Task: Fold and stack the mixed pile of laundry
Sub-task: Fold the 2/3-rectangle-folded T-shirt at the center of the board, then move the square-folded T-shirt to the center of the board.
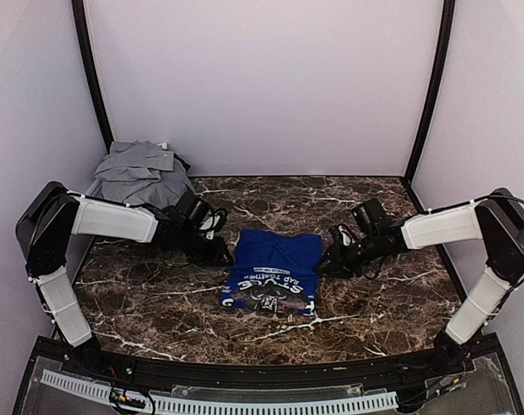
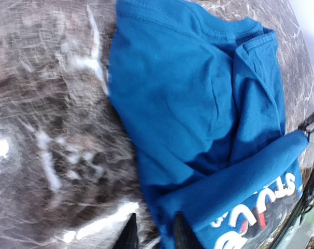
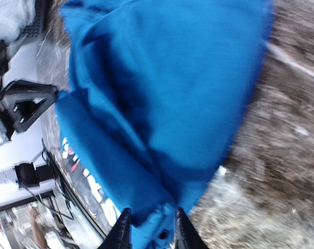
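A royal-blue T-shirt (image 1: 275,259) with white print lies partly folded on the marble table, print end toward the near edge. My left gripper (image 1: 220,252) is low at the shirt's left edge. In the left wrist view its fingertips (image 2: 152,233) stand slightly apart, open, with the T-shirt (image 2: 188,104) hem beside the right finger. My right gripper (image 1: 327,264) is at the shirt's right edge. Its fingers (image 3: 149,228) are apart, open, with a bunched corner of the T-shirt (image 3: 162,78) lying loosely between them. The other garments, with a light-grey polo shirt (image 1: 141,169) on top, are heaped at the back left.
The heap of grey and dark garments sits on a mesh basket (image 1: 96,186) in the back-left corner. White walls with black corner posts close in the table on three sides. A black rail runs along the near edge (image 1: 245,372).
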Controlling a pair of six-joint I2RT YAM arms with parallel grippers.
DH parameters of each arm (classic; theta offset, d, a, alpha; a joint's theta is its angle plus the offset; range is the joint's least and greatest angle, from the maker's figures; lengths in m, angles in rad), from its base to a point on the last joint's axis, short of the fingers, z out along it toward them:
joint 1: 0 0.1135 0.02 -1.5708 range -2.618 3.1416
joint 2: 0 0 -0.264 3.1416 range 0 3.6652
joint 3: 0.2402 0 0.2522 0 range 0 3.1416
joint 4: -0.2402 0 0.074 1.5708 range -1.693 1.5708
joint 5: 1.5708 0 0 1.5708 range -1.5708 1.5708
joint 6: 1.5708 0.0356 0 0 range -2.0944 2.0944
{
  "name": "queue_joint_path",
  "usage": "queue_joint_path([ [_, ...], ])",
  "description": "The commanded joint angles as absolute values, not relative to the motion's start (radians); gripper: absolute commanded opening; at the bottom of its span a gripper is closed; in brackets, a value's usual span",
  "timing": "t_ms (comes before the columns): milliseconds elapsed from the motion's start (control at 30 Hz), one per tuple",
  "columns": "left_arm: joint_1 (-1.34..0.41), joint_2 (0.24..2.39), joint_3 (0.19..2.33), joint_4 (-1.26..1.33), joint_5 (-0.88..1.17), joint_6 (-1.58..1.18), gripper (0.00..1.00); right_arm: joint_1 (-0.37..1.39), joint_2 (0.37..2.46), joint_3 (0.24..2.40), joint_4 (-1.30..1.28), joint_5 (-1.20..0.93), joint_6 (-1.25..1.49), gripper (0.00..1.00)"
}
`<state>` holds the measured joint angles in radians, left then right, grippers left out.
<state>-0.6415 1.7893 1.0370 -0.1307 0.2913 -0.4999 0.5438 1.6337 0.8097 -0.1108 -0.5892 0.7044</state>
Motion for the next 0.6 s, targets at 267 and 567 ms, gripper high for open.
queue_joint_path([
  [267, -0.593, 1.464, 0.946, -0.006, 0.282, -0.164, 0.77, 0.447, 1.46, 0.862, -0.285, -0.561, 0.535, 0.76],
  [567, -0.708, 1.631, 1.072, -0.085, 0.446, 0.411, 0.69, 0.467, 1.802, 1.337, -0.37, -0.766, 0.339, 0.51],
])
